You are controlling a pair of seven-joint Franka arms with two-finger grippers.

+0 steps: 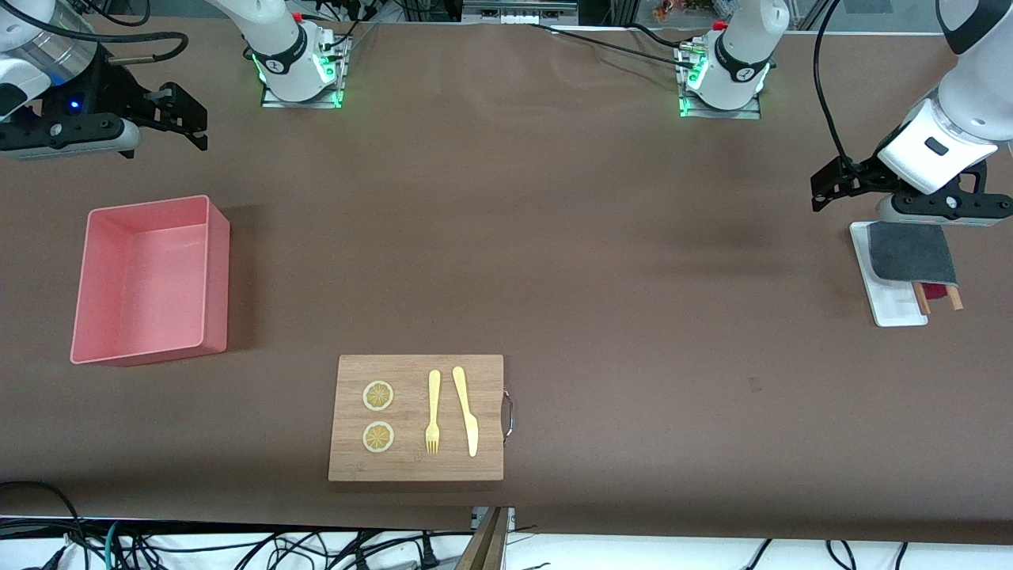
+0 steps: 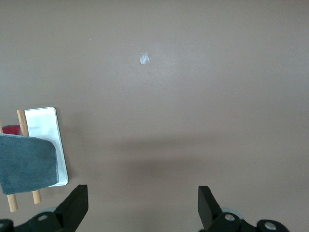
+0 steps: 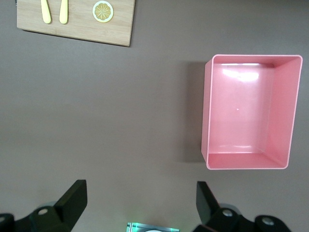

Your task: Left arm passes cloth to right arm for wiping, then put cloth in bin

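Observation:
The cloth (image 1: 908, 252) lies dark grey face up on a white tray (image 1: 894, 309) at the left arm's end of the table, draped over two wooden rods (image 1: 954, 297), with a red edge showing beneath. It also shows in the left wrist view (image 2: 26, 162). My left gripper (image 1: 823, 188) is open and empty, over bare table beside the tray; its fingers (image 2: 77, 205) stand wide apart. My right gripper (image 1: 198, 119) is open and empty, over the table beside the pink bin (image 1: 215, 277), which is empty in the right wrist view (image 3: 207, 111).
A wooden board (image 1: 415, 467) with a metal handle lies near the front edge, carrying two lemon slices (image 1: 378, 396), a yellow fork (image 1: 433, 412) and a yellow knife (image 1: 467, 412). The arm bases (image 1: 301, 71) stand at the back edge.

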